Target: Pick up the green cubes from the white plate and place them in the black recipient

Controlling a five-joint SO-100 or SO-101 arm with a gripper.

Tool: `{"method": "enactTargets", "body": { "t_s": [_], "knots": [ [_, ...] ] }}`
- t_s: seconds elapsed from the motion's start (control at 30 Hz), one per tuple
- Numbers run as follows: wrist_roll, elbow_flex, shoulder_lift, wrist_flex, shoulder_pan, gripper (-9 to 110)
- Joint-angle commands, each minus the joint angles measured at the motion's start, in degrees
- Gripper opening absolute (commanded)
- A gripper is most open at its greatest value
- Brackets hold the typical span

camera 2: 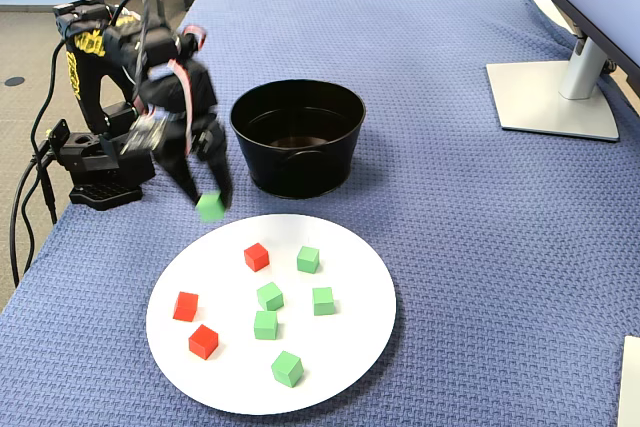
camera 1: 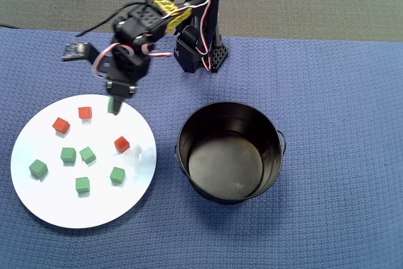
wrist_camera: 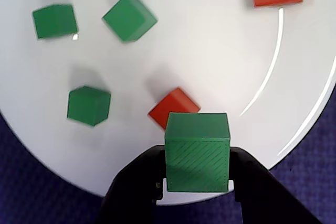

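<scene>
My gripper [camera 1: 114, 101] is shut on one green cube [camera 1: 113, 106], which hangs just above the top edge of the white plate [camera 1: 63, 206] in the overhead view. The wrist view shows that cube [wrist_camera: 197, 129] pinched between both black fingers [wrist_camera: 137, 179] over the plate's rim [wrist_camera: 63, 166]. Several more green cubes [camera 2: 269, 295] lie loose on the plate [camera 2: 335, 352], mixed with three red cubes [camera 2: 256, 256]. The black recipient [camera 1: 195, 124] stands empty to the right of the plate, apart from the gripper.
The arm's base [camera 2: 100, 182] sits at the table's left edge in the fixed view, with cables trailing off it. A monitor stand [camera 2: 550, 97] stands at the far right. Blue cloth [camera 1: 340, 187] covers the table around the plate and pot.
</scene>
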Motion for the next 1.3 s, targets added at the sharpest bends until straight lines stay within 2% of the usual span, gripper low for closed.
{"method": "enactTargets", "body": {
  "t_s": [0.0, 0.27, 0.53, 0.57, 0.63, 0.7, 0.9, 1.03, 1.17, 1.27],
  "knots": [
    [7.38, -0.97, 7.65, 3.87, -11.34, 0],
    [25.31, -7.91, 9.76, 11.07, -38.41, 0],
    [32.08, -9.4, 4.39, 5.1, -50.54, 0],
    [32.43, -9.23, 3.43, 4.92, -51.5, 3],
    [31.64, -8.44, 1.67, 4.04, -52.56, 26],
    [31.29, -8.35, 1.49, 2.29, -51.06, 32],
    [23.03, -11.51, 3.52, 5.54, -42.63, 33],
    [15.38, -12.57, 3.43, 4.04, -28.56, 31],
    [6.24, -13.27, -3.78, -1.14, -13.62, 29],
    [-8.17, -16.96, -12.57, 0.44, -6.33, 31]
  ]
}}
